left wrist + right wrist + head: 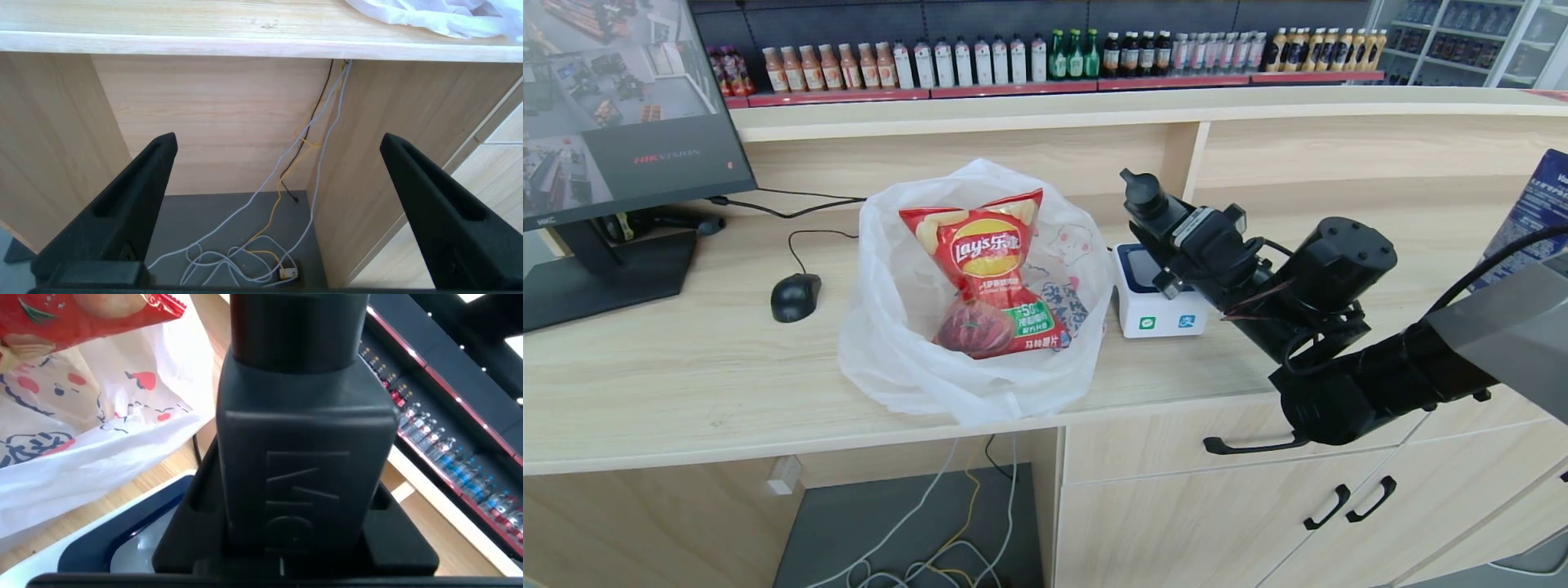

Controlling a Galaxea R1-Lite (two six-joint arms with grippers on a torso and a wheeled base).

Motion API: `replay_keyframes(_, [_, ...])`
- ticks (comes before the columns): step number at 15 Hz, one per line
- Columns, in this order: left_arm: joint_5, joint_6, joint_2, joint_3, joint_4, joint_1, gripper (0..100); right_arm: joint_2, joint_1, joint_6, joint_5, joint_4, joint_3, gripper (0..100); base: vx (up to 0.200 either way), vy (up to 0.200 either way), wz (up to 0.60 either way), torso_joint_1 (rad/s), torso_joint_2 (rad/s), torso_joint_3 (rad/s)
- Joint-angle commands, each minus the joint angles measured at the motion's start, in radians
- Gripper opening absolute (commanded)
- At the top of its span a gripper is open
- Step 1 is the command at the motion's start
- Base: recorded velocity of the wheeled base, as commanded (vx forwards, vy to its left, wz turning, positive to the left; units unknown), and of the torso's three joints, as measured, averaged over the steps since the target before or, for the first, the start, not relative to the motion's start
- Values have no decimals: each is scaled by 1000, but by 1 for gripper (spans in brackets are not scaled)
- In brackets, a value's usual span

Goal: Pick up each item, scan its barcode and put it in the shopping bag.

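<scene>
On the long light wooden table (686,367), a big black computer screen (621,98) stands at the robot's left. The thin white plastic shopping bag (890,359) sits near the middle, open at the top. The red bag of potato chips (988,269) stands inside it. The right gripper (1152,200) hangs over the small white scanner box with a blue top (1147,314), just beside the bag. This gripper is partly closed. The left gripper (278,147) is in front of the table edge, spread wide and holding nothing. A small black mouse (795,296) lies between screen and bag.
</scene>
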Motion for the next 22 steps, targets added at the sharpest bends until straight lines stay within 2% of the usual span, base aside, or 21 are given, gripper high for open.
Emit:
replay_keyframes(1, [0,0,0,0,0,0,100,-13,3,-2,0,-2,-2,0,0,0,0,0,0,0])
replay_keyframes(11, [0,0,0,0,0,0,100,-75,4,6,-1,1,7,0,0,0,0,0,0,0])
replay_keyframes(16, [0,0,0,0,0,0,100,-144,35,88,-1,29,40,0,0,0,0,0,0,0])
replay_keyframes(22, [0,0,0,0,0,0,100,-253,67,246,-10,10,161,0,0,0,0,0,0,0])
